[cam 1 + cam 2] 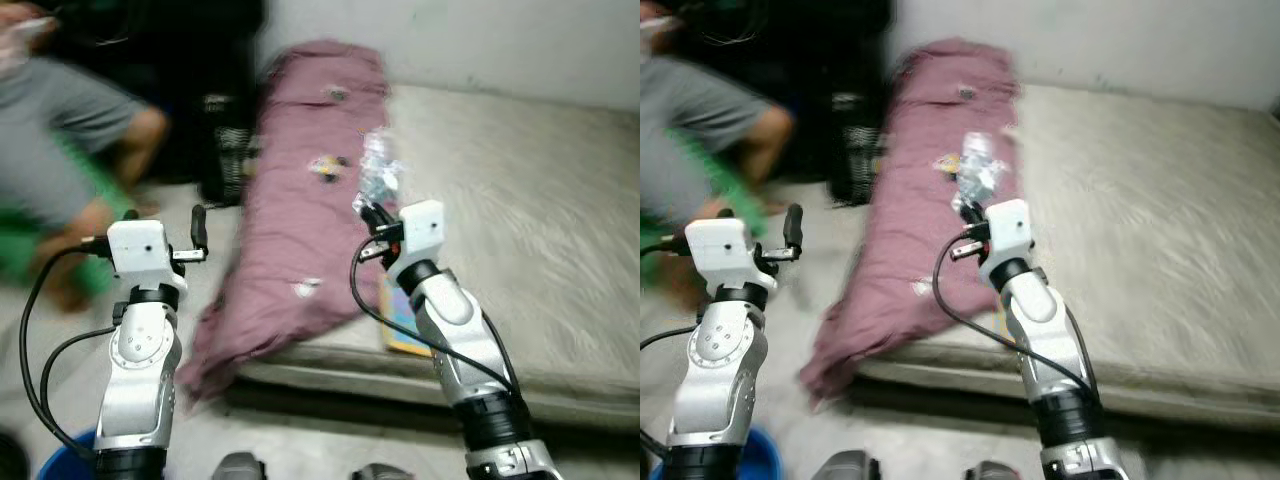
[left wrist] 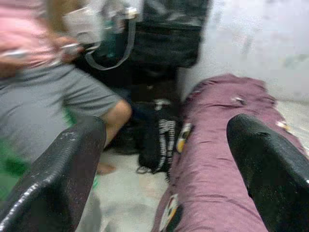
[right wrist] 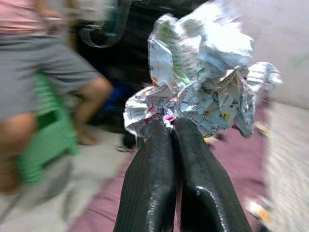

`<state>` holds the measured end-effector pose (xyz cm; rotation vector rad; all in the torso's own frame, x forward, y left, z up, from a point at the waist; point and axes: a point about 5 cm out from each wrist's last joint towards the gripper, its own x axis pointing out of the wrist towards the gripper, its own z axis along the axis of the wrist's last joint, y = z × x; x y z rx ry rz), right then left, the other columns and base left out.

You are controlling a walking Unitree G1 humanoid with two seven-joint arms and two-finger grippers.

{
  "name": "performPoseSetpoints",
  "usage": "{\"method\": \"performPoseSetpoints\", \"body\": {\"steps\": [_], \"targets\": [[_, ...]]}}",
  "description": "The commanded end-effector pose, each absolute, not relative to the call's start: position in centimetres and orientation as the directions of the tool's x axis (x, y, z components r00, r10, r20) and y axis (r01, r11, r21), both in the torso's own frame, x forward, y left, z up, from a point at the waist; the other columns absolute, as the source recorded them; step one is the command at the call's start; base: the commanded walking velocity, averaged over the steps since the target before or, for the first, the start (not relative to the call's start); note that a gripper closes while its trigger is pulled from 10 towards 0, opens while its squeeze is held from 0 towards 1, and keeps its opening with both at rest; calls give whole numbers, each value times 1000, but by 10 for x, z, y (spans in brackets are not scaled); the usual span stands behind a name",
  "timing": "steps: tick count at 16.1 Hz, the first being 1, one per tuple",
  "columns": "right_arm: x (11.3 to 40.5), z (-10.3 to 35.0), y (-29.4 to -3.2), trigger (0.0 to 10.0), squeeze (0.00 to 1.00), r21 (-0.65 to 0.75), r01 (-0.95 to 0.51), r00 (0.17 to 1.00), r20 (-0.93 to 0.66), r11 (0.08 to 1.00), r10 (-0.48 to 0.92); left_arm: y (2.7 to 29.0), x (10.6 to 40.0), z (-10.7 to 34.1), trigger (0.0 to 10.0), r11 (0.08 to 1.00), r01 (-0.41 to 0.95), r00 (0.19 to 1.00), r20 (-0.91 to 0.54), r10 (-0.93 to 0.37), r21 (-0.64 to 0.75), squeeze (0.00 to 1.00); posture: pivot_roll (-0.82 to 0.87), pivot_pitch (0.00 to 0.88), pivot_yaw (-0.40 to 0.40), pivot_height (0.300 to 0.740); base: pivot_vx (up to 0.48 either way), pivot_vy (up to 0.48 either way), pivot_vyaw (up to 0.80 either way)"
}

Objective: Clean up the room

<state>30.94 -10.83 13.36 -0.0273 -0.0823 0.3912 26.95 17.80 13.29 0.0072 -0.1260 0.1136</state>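
Note:
My right gripper (image 1: 366, 212) is shut on a crumpled wrapper (image 1: 378, 172), silvery with printed patches, held up above the purple blanket (image 1: 300, 215). In the right wrist view the wrapper (image 3: 203, 92) bunches out just past the closed fingertips (image 3: 166, 128). My left gripper (image 1: 197, 228) is raised over the floor left of the mattress, open and holding nothing; its two fingers (image 2: 67, 164) stand wide apart in the left wrist view. Small cartoon prints show on the blanket, one more print (image 1: 306, 288) lower down.
A grey mattress (image 1: 520, 210) lies on the floor by the wall, with a flat booklet (image 1: 398, 325) at its near edge. A person (image 1: 70, 150) in grey shorts sits at the left by a green stool (image 1: 90, 270). Black bags (image 1: 225, 140) stand beyond. A blue bin rim (image 1: 70, 462) shows below.

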Motion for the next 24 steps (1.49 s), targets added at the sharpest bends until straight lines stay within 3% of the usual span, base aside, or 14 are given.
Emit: {"method": "performPoseSetpoints", "body": {"steps": [1, 24], "targets": [[310, 134, -116, 10000, 0, -62, -361, 928, 74, 931, 365, 173, 268, 134, 10000, 995, -89, 987, 127, 95, -51, 0, -20, 0, -36, 740, 0, 0, 800], [313, 135, -116, 10000, 0, -70, -359, 928, 82, 931, 364, 175, 269, 128, 10000, 994, -106, 991, 88, 102, 39, 0, -26, 0, -28, 740, 0, 0, 800]]}}
